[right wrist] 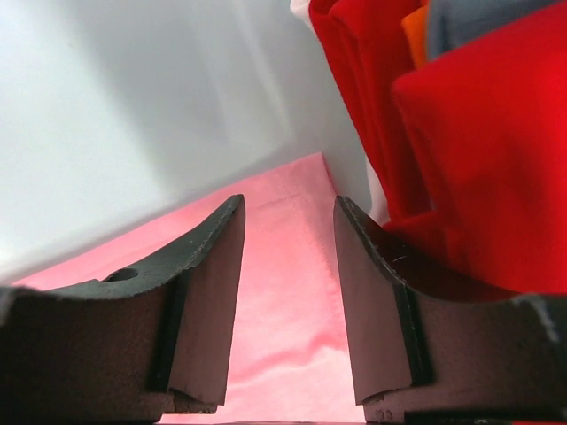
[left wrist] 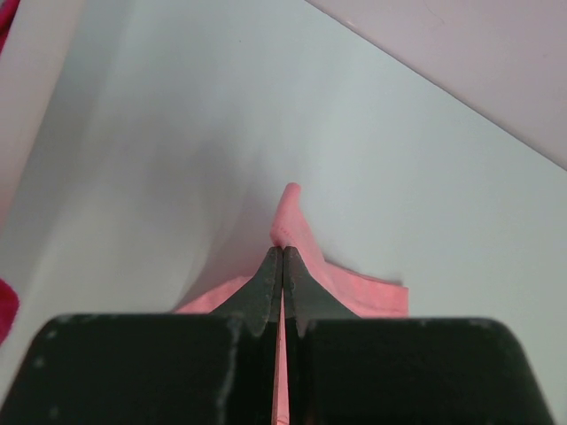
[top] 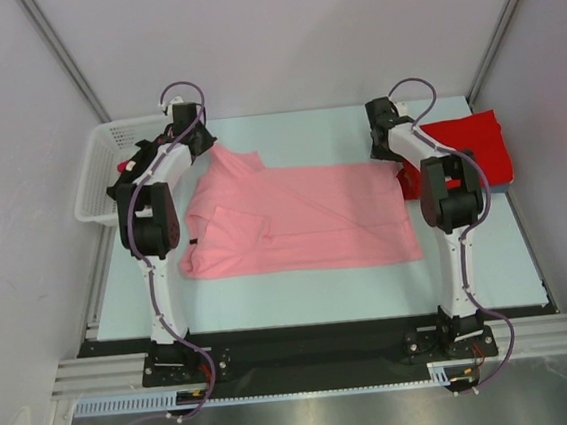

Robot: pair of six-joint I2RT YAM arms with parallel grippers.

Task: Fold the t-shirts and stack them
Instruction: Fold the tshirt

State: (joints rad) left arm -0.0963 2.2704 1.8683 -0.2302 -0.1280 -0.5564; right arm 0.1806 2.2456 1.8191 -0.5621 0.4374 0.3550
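The salmon pink t-shirt (top: 299, 221) lies spread across the middle of the table. My left gripper (top: 204, 143) is shut on its far left corner; in the left wrist view the pink cloth (left wrist: 306, 243) is pinched between the closed fingers at the gripper (left wrist: 283, 252). My right gripper (top: 390, 154) is open, its fingertips (right wrist: 217, 266) over the shirt's far right corner (right wrist: 288, 292), with cloth showing between them. A folded bright red t-shirt (top: 473, 144) lies on the table at the right, close beside the right gripper, and shows in the right wrist view (right wrist: 478, 133).
A white lattice basket (top: 109, 169) stands off the table's left far corner with something red inside (top: 122, 169). Grey walls close in the back and both sides. The red pile in the right wrist view has orange and grey pieces at its top (right wrist: 416, 27).
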